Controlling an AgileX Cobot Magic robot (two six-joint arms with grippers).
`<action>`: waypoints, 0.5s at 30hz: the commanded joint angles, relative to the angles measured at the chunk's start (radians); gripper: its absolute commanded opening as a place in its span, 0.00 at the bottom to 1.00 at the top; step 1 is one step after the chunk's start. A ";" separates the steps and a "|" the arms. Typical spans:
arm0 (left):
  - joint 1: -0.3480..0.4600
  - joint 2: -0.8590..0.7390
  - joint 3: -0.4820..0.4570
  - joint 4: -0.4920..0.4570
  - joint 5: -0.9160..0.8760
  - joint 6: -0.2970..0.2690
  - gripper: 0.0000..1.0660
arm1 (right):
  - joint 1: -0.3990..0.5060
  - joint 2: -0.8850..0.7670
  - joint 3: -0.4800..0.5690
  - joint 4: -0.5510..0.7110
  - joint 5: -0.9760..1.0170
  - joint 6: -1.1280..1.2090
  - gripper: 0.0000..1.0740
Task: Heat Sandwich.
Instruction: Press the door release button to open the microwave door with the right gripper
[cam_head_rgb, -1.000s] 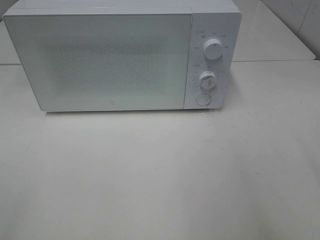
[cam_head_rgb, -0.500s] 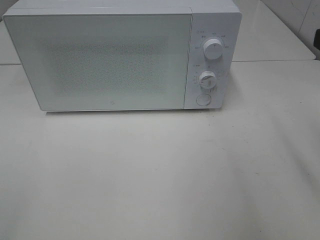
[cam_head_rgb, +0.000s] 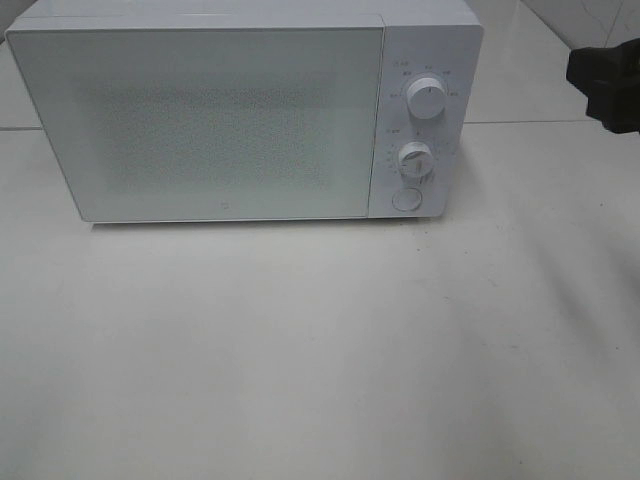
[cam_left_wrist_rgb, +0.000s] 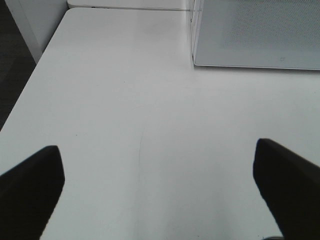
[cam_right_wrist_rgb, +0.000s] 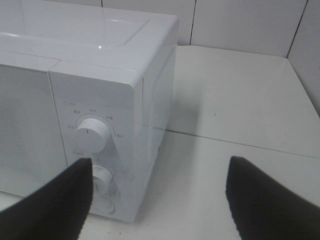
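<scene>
1. Dark against the white tiles, the right gripper (cam_head_rgb: 606, 88) now juts in at the far right edge of the high view, where a second earlier only bare surface showed; nothing else has shifted.
2. White table (cam_head_rgb: 300, 350) carries a white microwave (cam_head_rgb: 200, 120), its long axis running side to side and its door (cam_head_rgb: 210, 130) closed.
3. No view shows the sandwich, so which way it lies from either gripper cannot be told.
4. Right gripper stands spread wide and empty, just off the microwave's control-panel end, so it is much the nearer arm to the controls.
5. Left gripper (cam_left_wrist_rgb: 157, 150) is also fully parted and holds nothing, hanging over bare table off the door's far corner.
6. Each wrist view shows a side wall of the microwave, while the high view alone shows the whole door.
7. Upper dial (cam_head_rgb: 427, 99), lower dial (cam_head_rgb: 414, 158) and round door button (cam_head_rgb: 406, 199) line the panel; judged from here, the button is the likely first target.
</scene>
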 joint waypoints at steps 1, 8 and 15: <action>0.000 -0.018 0.002 -0.002 -0.009 0.007 0.92 | -0.007 0.046 0.012 -0.008 -0.100 0.011 0.67; 0.000 -0.018 0.002 -0.002 -0.009 0.007 0.92 | 0.013 0.159 0.091 0.064 -0.346 -0.019 0.67; 0.000 -0.018 0.002 -0.002 -0.009 0.007 0.92 | 0.123 0.315 0.142 0.273 -0.564 -0.215 0.67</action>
